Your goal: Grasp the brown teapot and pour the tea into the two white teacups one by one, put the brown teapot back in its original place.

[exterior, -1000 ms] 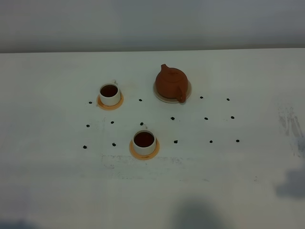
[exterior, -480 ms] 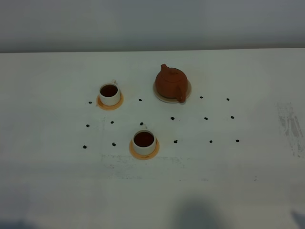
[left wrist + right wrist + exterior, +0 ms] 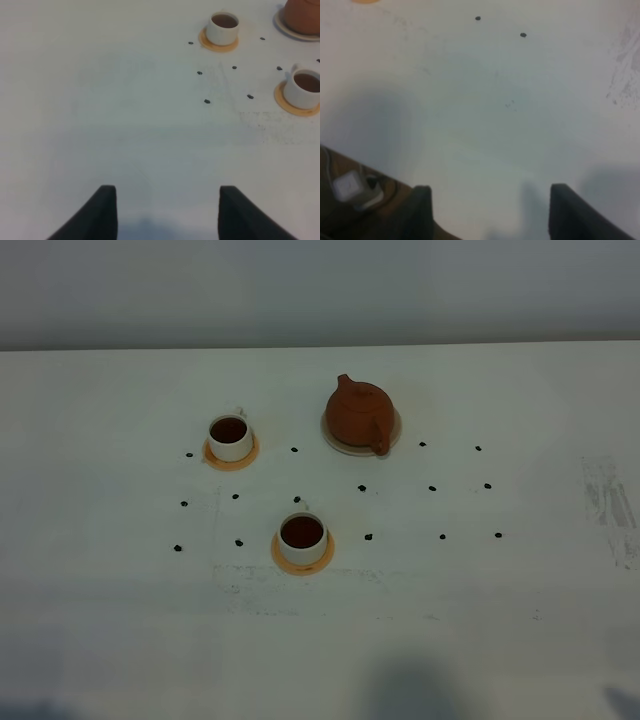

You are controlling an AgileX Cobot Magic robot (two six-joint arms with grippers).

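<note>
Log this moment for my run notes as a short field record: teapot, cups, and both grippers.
teapot: brown teapot upright on its beige coaster, lid on
far cup: white teacup on an orange saucer, dark tea inside
near cup: white teacup on an orange saucer, dark tea inside
left gripper: fingers apart, holding nothing, over bare table
right gripper: open, holding nothing, near the table edge
table: white, with small dark marker dots
task state: both cups filled, teapot on its coaster

White table (image 3: pixel 120 580) bears a beige coaster (image 3: pixel 394 436), two orange saucers (image 3: pixel 231 457) and, seemingly, small dark dots (image 3: pixel 368 537).
</note>
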